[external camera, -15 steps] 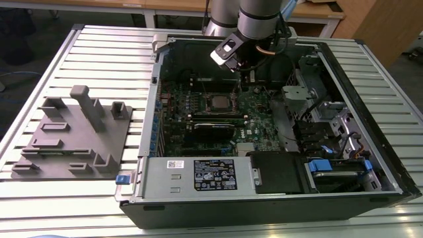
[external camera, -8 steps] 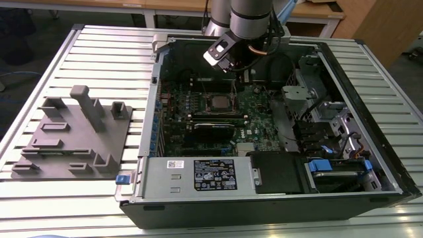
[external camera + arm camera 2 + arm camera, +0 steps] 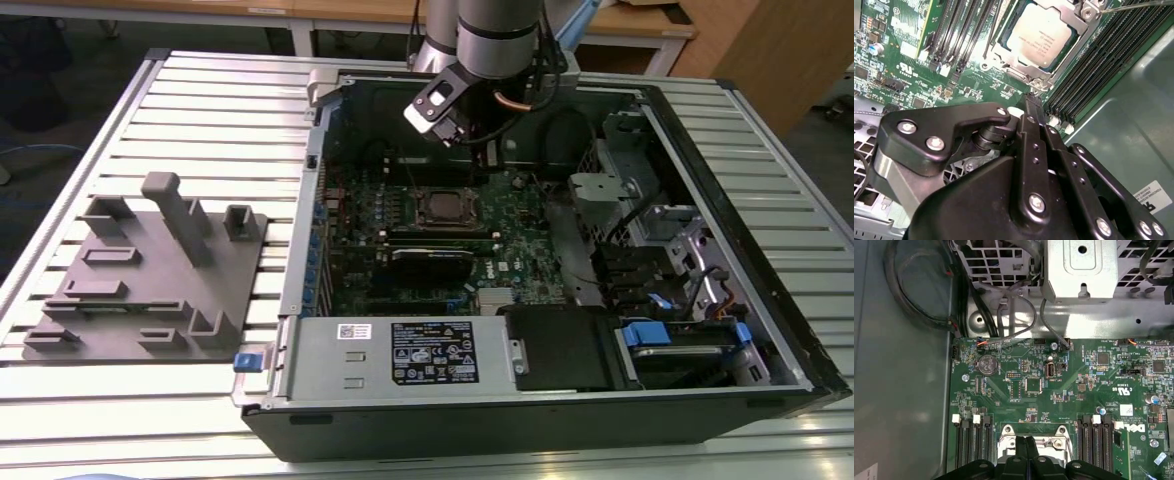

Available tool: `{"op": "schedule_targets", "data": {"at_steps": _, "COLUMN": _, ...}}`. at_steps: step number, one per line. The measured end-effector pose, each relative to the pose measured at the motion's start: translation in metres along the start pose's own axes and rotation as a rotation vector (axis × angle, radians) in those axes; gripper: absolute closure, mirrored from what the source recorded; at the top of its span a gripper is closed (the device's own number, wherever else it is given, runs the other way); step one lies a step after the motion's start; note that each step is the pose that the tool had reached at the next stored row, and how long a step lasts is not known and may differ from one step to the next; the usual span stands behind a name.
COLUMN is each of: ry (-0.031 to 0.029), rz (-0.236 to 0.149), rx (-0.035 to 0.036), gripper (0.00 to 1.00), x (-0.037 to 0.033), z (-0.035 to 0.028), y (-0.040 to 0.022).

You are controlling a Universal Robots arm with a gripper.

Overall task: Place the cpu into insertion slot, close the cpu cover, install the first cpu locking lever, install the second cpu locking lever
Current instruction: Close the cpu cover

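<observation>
The cpu (image 3: 1041, 35), a flat square chip with a dull silver top, lies in the insertion slot (image 3: 416, 210) on the green motherboard. The cpu cover (image 3: 1019, 67), a thin silvery frame, lies flat around the chip's edges. A thin metal lever rod (image 3: 1134, 6) runs past one corner of the socket. My gripper (image 3: 1030, 100) hangs just above the board beside the socket, its black fingers pressed together with nothing between them. In the exterior view the gripper (image 3: 467, 135) is over the back of the open case, behind the socket. The first wrist view shows the fingertips (image 3: 1026, 442) over the socket frame.
Black memory slots (image 3: 1104, 55) flank the socket on both sides. A long black card (image 3: 434, 255) lies in front of it, and the power supply (image 3: 400, 350) stands nearer the front. Drive bays and cables (image 3: 641, 230) fill the exterior view's right. A grey fixture block (image 3: 147, 270) sits on the table outside the case.
</observation>
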State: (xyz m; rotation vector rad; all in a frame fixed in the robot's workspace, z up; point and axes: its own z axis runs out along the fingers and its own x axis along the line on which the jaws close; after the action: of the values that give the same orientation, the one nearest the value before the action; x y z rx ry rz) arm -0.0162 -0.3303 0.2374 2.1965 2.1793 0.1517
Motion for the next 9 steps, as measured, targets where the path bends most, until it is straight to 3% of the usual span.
{"op": "schedule_targets", "data": {"at_steps": 3, "ry": 0.0, "rz": 0.0, "rx": 0.0022, "gripper": 0.89, "x": 0.0, "z": 0.0, "y": 0.0}}
{"op": "schedule_targets", "data": {"at_steps": 4, "ry": 0.0001, "rz": 0.0, "rx": 0.0077, "gripper": 0.89, "x": 0.0, "z": 0.0002, "y": -0.0001}}
{"op": "schedule_targets", "data": {"at_steps": 7, "ry": -0.0004, "rz": 0.002, "rx": 0.0427, "gripper": 0.89, "x": 0.0, "z": 0.0007, "y": -0.0001}}
{"op": "schedule_targets", "data": {"at_steps": 9, "ry": -0.0006, "rz": 0.002, "rx": 0.0597, "gripper": 0.89, "x": -0.0001, "z": 0.0011, "y": -0.0001}}
